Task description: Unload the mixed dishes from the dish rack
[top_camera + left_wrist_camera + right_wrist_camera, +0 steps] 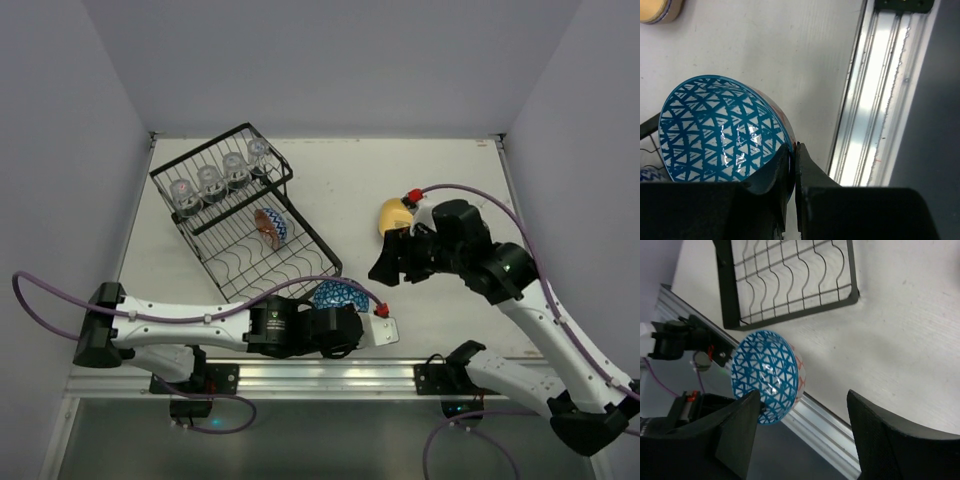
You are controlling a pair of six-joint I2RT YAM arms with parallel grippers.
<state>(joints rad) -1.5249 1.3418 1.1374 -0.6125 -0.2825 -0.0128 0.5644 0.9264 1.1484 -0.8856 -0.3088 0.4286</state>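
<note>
Left gripper (794, 152) was pinched tight on the rim of a small blue lattice-patterned bowl (720, 130), one finger inside, one outside. The bowl hung tipped on its side, just off the near corner of the large black wire dish rack (318, 236), by the white table's (420, 170) near edge. Right gripper (802, 427) stood spread, nothing between its fingers, right of the rack and beside a yellow plate (392, 214). Four clear glass cups (218, 178) stood in the basket section. A red-brown bowl (270, 226) leaned on edge in the tray section.

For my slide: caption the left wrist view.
Left gripper pinches the rim of a blue lattice-patterned bowl near the table edge.
</note>
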